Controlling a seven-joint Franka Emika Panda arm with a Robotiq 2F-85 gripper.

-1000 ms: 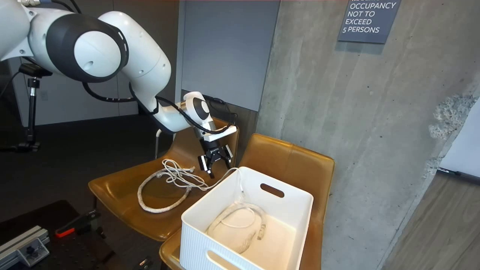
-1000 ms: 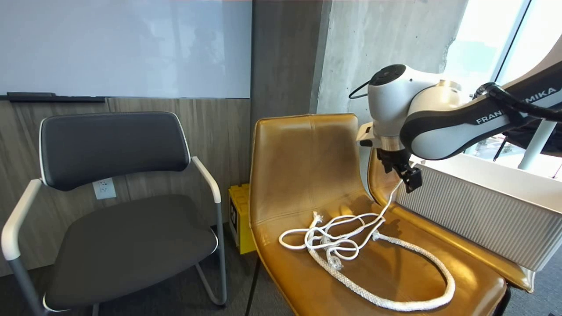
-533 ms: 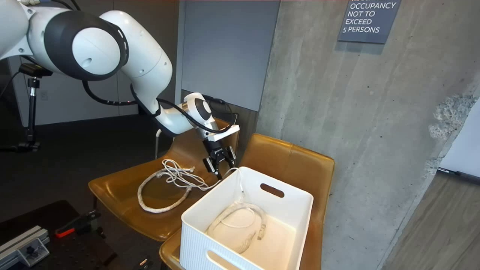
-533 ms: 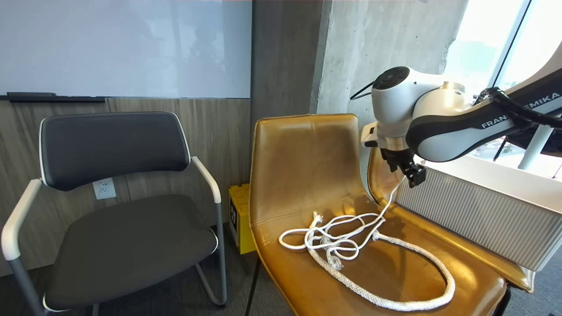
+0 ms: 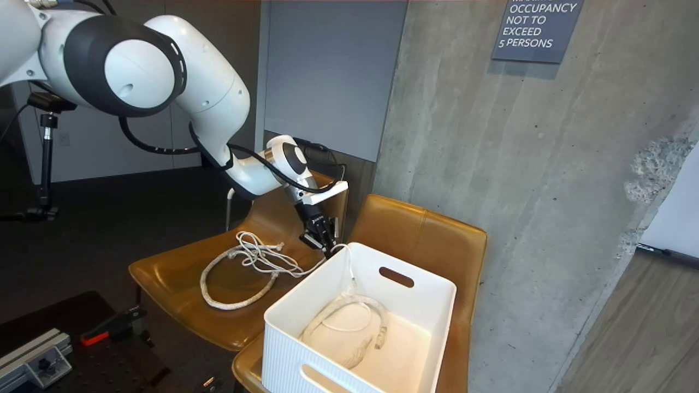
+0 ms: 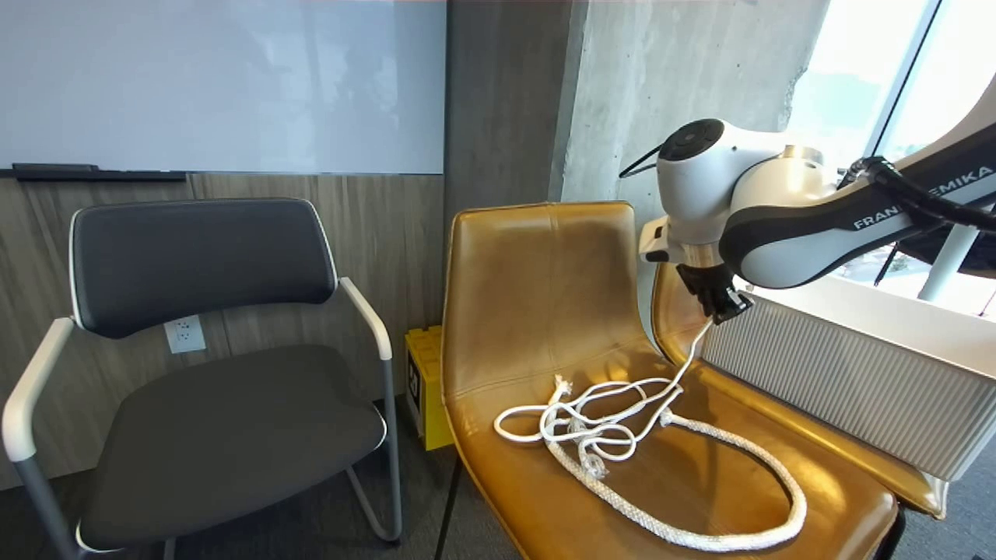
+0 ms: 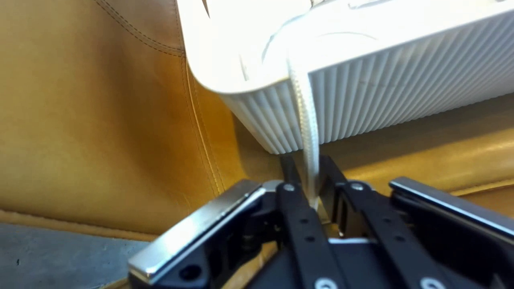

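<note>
Wrist view, reading left to right: a tan chair point(image 7: 100, 120) is filling the left side, then the gripper point(image 7: 308, 162) is pointing up from the lower edge with its jaws standing nearly together and a white cord point(image 7: 308, 120) running between them; whether they are pinching it tight, I cannot tell. To the right, a ribbed white bin point(image 7: 369, 92) is resting on that same chair, the cord draping over its rim close to the corner.

In an exterior view, left to right, a neighbouring chair point(image 5: 164, 267) is carrying the cord's loose loops and a thick braided rope point(image 5: 203, 284); next the gripper is hanging just outside the bin's corner; farther right, another thick rope point(image 5: 380, 315) is lying curved inside the bin.

Gripping the cord well, I judge, is depending on centring it between the jaws, squeezing fully before any pull, and leaving the tips clear of the bin wall. Since loops are lying tangled on one side and the rim is bearing the other, easy, slow tension is looking safer than a tug.
</note>
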